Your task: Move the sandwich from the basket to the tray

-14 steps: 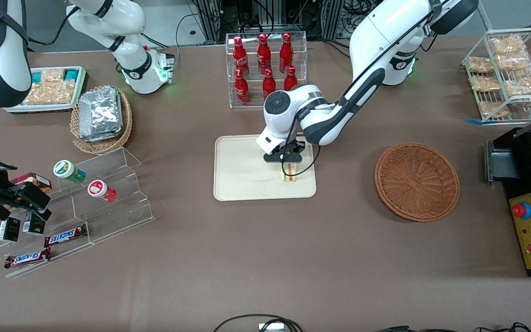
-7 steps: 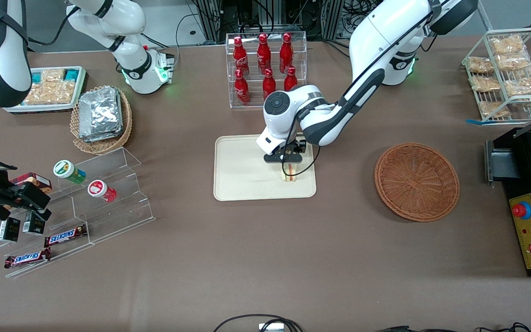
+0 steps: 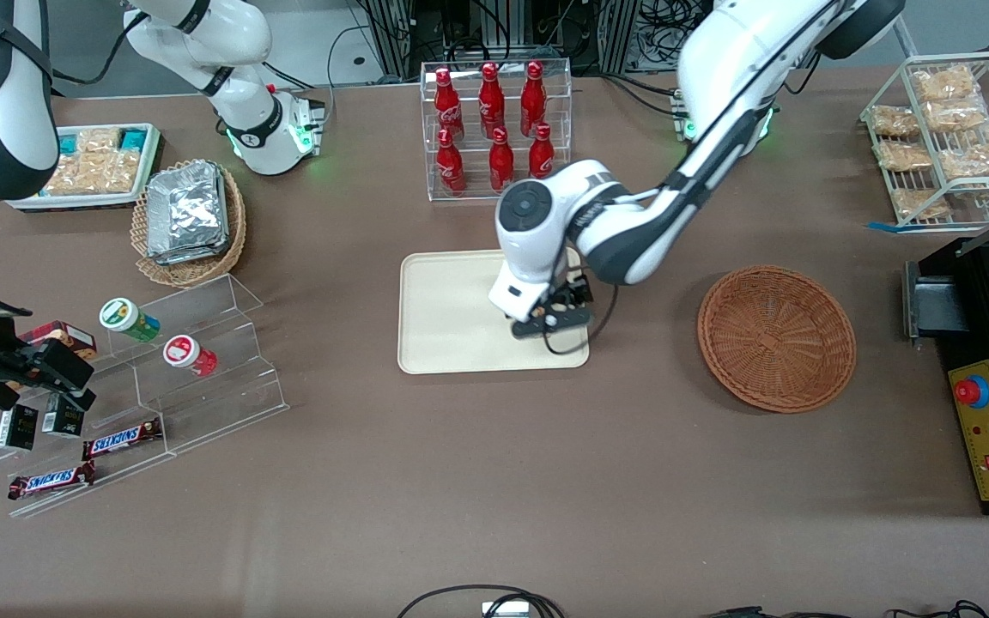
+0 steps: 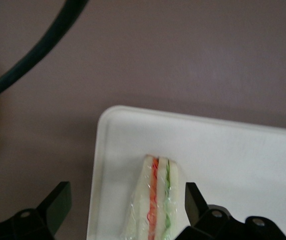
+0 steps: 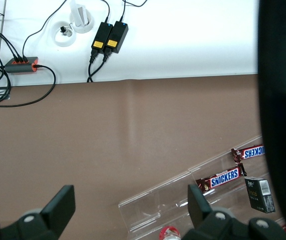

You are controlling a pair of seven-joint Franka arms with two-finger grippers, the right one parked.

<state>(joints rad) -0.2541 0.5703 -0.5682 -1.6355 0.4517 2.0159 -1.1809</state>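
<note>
The sandwich (image 4: 155,200) lies on the cream tray (image 4: 243,165) near its corner. The pincer (image 4: 125,210) hovers above it, fingers (image 4: 57,202) spread wide, gripping nothing. The reddish-brown wicker basket (image 3: 776,336) sits well apart on the worktop (image 3: 494,481).

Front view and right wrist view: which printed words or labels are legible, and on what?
"SNICKERS": on the two brown chocolate bars on the clear acrylic stepped stand; also readable in the right wrist view.
Red bottles: white script too small to read.
Small black boxes: print unreadable.
The open tool straddles the unlabelled wrapped triangular sandwich.
</note>
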